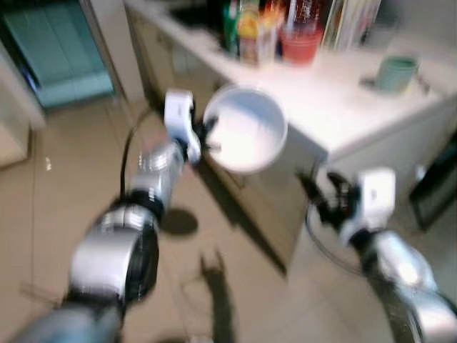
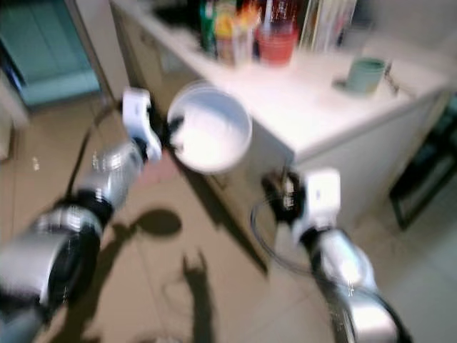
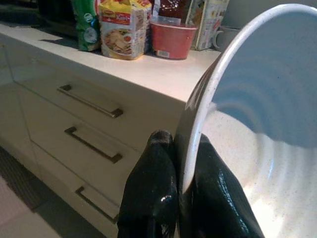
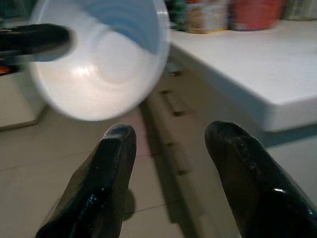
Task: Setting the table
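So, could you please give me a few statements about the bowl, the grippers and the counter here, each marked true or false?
1. The left gripper grips the white bowl by its rim. True.
2. The bowl rests on the white counter. False: it is held in the air beside the counter's edge, above the floor.
3. The right gripper has its jaws apart and holds nothing. True.
4. A red container stands on the counter. True.
5. The bowl is full of food. False: its inside looks bare and white.
6. The green mug is in the right gripper. False: it stands on the counter.
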`<state>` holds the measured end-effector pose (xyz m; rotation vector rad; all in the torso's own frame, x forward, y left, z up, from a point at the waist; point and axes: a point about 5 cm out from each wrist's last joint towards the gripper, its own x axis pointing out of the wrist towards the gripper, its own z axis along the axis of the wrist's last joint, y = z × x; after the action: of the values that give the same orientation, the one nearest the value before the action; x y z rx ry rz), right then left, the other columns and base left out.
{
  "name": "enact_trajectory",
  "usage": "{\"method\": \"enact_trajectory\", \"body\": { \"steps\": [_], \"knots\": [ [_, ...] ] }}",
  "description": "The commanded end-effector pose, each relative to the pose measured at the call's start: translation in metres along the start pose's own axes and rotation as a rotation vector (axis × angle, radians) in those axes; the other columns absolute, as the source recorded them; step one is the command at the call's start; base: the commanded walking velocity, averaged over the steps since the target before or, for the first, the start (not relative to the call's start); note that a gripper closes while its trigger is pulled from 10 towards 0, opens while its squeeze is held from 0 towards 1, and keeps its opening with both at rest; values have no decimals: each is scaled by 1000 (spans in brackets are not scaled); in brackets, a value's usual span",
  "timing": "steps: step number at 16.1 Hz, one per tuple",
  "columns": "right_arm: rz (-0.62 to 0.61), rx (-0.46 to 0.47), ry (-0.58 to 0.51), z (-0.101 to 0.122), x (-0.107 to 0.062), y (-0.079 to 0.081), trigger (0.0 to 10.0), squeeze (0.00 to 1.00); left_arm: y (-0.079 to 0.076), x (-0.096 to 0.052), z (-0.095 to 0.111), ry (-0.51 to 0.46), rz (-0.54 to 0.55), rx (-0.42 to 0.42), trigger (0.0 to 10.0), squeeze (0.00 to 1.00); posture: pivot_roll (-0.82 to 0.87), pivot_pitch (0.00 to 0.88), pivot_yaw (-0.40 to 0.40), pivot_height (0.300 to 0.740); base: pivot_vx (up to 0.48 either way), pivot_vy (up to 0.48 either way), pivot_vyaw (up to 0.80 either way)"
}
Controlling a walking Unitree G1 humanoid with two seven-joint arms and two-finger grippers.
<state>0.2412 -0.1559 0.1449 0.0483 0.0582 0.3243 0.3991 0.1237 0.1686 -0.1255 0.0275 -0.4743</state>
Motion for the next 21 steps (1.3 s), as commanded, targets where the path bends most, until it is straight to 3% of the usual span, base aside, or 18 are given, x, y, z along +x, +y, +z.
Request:
{"method": "enact_trajectory", "body": {
  "steps": [1,6,7,9,16,20,21],
  "knots": [
    [-5,-7,-2,2,0,-1,10000,0,2,1,11,-35,1,23,0,20,-73,0,101,740,0,0,0],
    [-37,-2,15,0,3,-5,10000,0,1,1,12,-44,-13,28,0,8,-69,0,100,740,0,0,0],
    [-40,2,16,0,3,-6,10000,0,1,1,12,-47,-14,24,431,8,-68,0,100,740,0,0,0],
    [-39,3,18,-1,4,-5,10000,0,1,1,13,-47,-14,21,0,8,-67,0,102,740,0,0,0],
    [-54,28,23,-4,4,-6,10000,0,1,1,11,-52,-17,9,0,31,-65,0,102,740,0,0,0],
    [-80,10,53,-23,-1,-8,10000,0,13,-13,-5,-27,-5,-7,0,27,-59,0,98,740,0,0,0],
    [-84,7,72,-31,0,-10,10000,0,27,-25,-9,-33,25,-3,0,27,-46,0,91,740,0,0,0]
  ]
}}
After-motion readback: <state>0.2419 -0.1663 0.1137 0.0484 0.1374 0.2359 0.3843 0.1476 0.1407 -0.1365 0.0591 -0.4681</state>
